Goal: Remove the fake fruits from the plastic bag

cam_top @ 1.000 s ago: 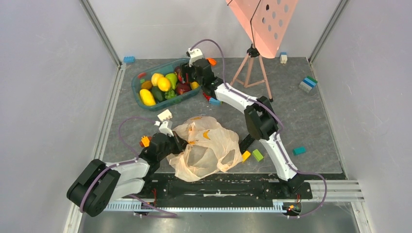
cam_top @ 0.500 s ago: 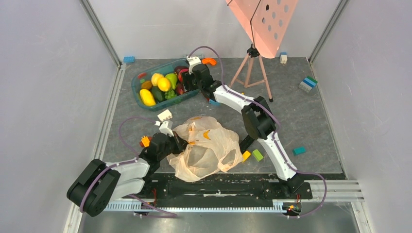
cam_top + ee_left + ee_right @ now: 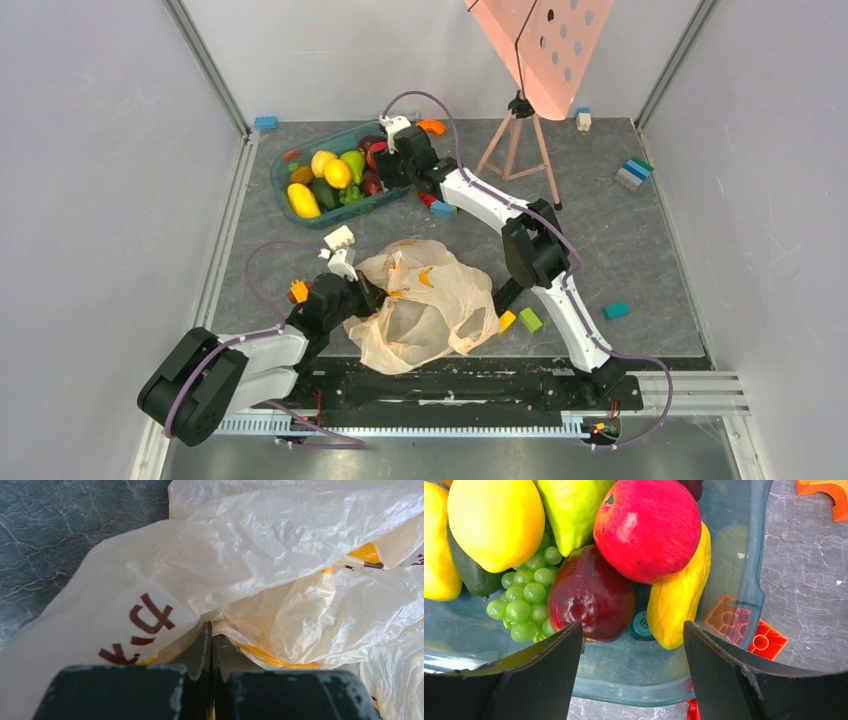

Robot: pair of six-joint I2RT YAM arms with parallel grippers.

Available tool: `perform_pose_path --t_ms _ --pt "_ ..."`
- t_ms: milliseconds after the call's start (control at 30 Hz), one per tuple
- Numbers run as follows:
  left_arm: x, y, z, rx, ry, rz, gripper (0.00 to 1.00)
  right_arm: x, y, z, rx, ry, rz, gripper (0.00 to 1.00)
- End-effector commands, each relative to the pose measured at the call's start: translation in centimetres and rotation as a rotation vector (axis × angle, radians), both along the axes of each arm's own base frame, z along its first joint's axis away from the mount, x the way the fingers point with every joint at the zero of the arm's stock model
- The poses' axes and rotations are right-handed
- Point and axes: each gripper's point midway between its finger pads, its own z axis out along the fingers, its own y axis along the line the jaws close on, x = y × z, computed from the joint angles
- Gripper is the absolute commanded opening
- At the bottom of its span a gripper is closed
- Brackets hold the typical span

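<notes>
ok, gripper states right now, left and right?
Left gripper: closed, pinching the plastic bag.
Right gripper: open, holding nothing, above the teal tub of fake fruits.

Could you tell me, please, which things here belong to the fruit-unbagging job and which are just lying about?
Job: plastic bag, pinched by the shut left gripper; fake fruits in the teal tub; open right gripper above them.
Lying about: toy blocks; pink perforated board on its tripod.

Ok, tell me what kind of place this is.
Probably a robot test cell: plain walls box in a grey mat, both arms bolt to a rail, with fake fruits and toy blocks as props.
</notes>
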Motion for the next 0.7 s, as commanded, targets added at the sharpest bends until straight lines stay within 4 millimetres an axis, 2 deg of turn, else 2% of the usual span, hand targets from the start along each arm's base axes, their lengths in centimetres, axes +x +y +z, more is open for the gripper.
perform_pose_path --t_ms 0,133,233,500,667 --pt "1.1 -0.6 1.6 -0.030 -0.048 -0.002 0.02 -1.1 -3.3 -1.1 -0.098 0.111 -0.027 0.77" --pt "1.0 -0.6 1.5 -0.028 -0.047 -0.003 0.02 -1.7 -4.2 -2.4 -0.141 0.155 -0.021 0.77" --pt "1.1 -0.6 1.5 -0.026 -0.047 -0.003 0.02 -2.2 -4.8 -2.6 -0.168 0.173 -0.020 0.76" --pt "1.1 -0.6 1.5 -0.026 -0.047 -0.002 0.02 -4.8 -6.6 -1.7 -0.200 0.202 0.002 0.77" --pt "1.0 -0.6 1.6 -0.029 -0.049 -0.005 0.02 -6.4 -6.8 -0.1 -0.199 0.177 0.035 0.78"
